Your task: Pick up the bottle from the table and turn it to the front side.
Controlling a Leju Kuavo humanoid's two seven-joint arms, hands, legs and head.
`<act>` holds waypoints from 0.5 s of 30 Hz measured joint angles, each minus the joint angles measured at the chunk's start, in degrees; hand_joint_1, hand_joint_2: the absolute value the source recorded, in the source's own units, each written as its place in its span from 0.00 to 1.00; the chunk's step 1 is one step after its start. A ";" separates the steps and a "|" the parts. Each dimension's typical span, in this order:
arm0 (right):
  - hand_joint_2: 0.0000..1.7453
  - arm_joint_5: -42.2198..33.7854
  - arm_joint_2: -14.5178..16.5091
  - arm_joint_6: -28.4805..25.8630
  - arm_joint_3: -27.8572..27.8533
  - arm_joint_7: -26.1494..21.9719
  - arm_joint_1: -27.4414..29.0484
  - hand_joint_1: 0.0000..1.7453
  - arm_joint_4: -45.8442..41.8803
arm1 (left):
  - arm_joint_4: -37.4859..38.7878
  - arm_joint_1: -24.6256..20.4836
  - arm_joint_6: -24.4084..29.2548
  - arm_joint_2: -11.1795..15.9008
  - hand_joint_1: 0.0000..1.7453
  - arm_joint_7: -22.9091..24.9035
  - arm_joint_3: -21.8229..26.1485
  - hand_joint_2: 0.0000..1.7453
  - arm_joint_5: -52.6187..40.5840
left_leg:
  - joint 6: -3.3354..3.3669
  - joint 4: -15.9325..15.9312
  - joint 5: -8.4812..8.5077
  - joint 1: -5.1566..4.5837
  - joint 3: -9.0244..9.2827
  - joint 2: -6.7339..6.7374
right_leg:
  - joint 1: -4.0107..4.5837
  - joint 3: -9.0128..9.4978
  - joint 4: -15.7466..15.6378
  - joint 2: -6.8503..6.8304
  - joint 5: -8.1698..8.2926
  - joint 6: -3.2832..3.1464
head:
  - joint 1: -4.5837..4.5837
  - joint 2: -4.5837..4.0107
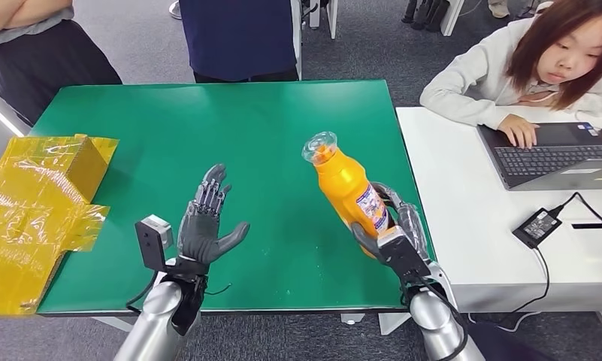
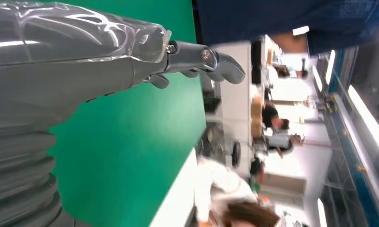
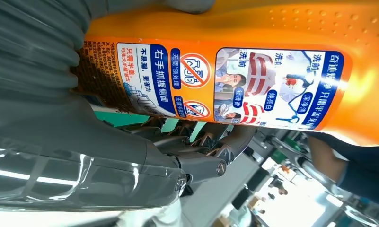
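Behind the right hand, the lower body and base of the bottle are hidden, so whether the base touches the green bench cannot be told from the head view. The right wrist view sits so close that the bottle's ends are cut off, and the small print on its label is hard to read.

That bottle is orange with a clear cap and a blue, white and orange label carrying pictures and warning symbols. It is tilted, cap leaning away from the robot and to the left, near the bench's right front corner. The right hand's fingers wrap round its lower part, the thumb on the opposite side, holding it.

Left of it, well apart, the left hand hovers over the bench with fingers spread wide, holding nothing.

Yellow crinkled wrapping lies at the bench's left edge. A white table stands just beside the bench on the right, bearing a laptop and a black power adapter; a person leans over it. Two more people stand at the far side.
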 joint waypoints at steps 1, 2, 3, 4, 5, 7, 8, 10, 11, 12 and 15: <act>1.00 0.38 0.10 0.00 0.24 -0.06 -1.02 1.00 0.06 | 1.03 -1.15 -1.30 -0.05 0.00 0.57 0.01 1.00 0.74 | 0.00 0.00 0.02 0.00 -0.01 0.00 | 0.00 -0.01 0.01 0.00 0.02 -0.01 | -0.01 0.00; 1.00 0.73 0.25 0.01 0.65 0.00 -2.31 1.00 0.22 | 2.27 -2.53 -2.72 -0.15 0.00 1.21 0.01 1.00 1.64 | 0.00 0.00 0.04 0.00 -0.01 0.01 | 0.00 -0.01 0.01 0.01 0.04 -0.02 | -0.01 0.00; 1.00 0.98 0.48 0.01 1.20 0.11 -3.67 1.00 0.48 | 3.63 -3.94 -4.16 -0.29 0.00 1.77 0.01 1.00 2.55 | 0.00 0.00 0.06 0.00 0.00 0.02 | 0.00 -0.01 0.01 0.02 0.06 -0.04 | -0.01 0.00; 1.00 1.15 0.78 0.02 1.86 0.25 -5.03 1.00 0.78 | 5.00 -5.33 -5.51 -0.46 0.00 2.31 0.01 1.00 3.47 | 0.00 0.00 0.07 0.00 0.01 0.02 | 0.00 -0.01 0.02 0.03 0.07 -0.06 | -0.02 0.00; 1.00 1.29 1.12 0.12 2.58 0.36 -6.35 1.00 1.21 | 6.35 -6.65 -6.77 -0.62 0.00 2.87 0.01 1.00 4.38 | 0.00 0.01 0.09 0.00 0.01 0.02 | 0.00 -0.01 0.02 0.03 0.09 -0.07 | -0.02 0.00; 1.00 1.44 2.03 0.52 4.13 0.46 -9.00 1.00 2.48 | 8.82 -9.22 -9.18 -0.91 0.00 4.12 0.01 1.00 6.30 | -0.02 0.01 0.12 0.00 0.00 0.02 | 0.01 -0.03 0.04 0.03 0.10 -0.09 | -0.01 0.00; 1.00 1.47 2.58 0.81 4.95 0.52 -10.41 1.00 3.37 | 10.01 -10.61 -10.36 -1.04 0.00 4.74 0.01 1.00 7.40 | -0.03 0.01 0.13 0.01 0.00 0.02 | 0.01 -0.04 0.05 0.03 0.11 -0.10 | -0.01 0.00; 1.00 1.26 3.81 1.22 6.45 0.71 -13.20 1.00 5.39 | 12.14 -13.36 -12.54 -1.25 0.00 5.79 -0.01 1.00 9.69 | -0.03 0.01 0.14 0.01 0.00 0.02 | 0.01 -0.05 0.07 0.03 0.12 -0.11 | -0.01 0.00; 1.00 1.08 4.42 1.37 7.03 0.81 -14.49 1.00 6.46 | 12.90 -14.56 -13.54 -1.29 0.00 6.25 -0.01 1.00 10.82 | -0.04 0.01 0.15 0.01 0.00 0.02 | 0.01 -0.05 0.08 0.03 0.12 -0.11 | -0.02 0.00; 1.00 0.92 4.96 1.46 7.47 0.89 -15.64 1.00 7.50 | 13.40 -15.54 -14.44 -1.30 0.00 6.68 -0.02 1.00 11.79 | -0.04 0.01 0.15 0.01 0.01 0.02 | 0.02 -0.05 0.08 0.02 0.12 -0.11 | -0.02 0.00; 1.00 0.75 6.21 1.57 8.34 0.72 -18.12 1.00 10.27 | 13.92 -17.09 -16.29 -1.12 0.00 7.75 -0.18 1.00 13.70 | -0.04 0.01 0.15 0.01 0.00 0.01 | 0.01 -0.05 0.08 0.01 0.11 -0.11 | -0.02 0.00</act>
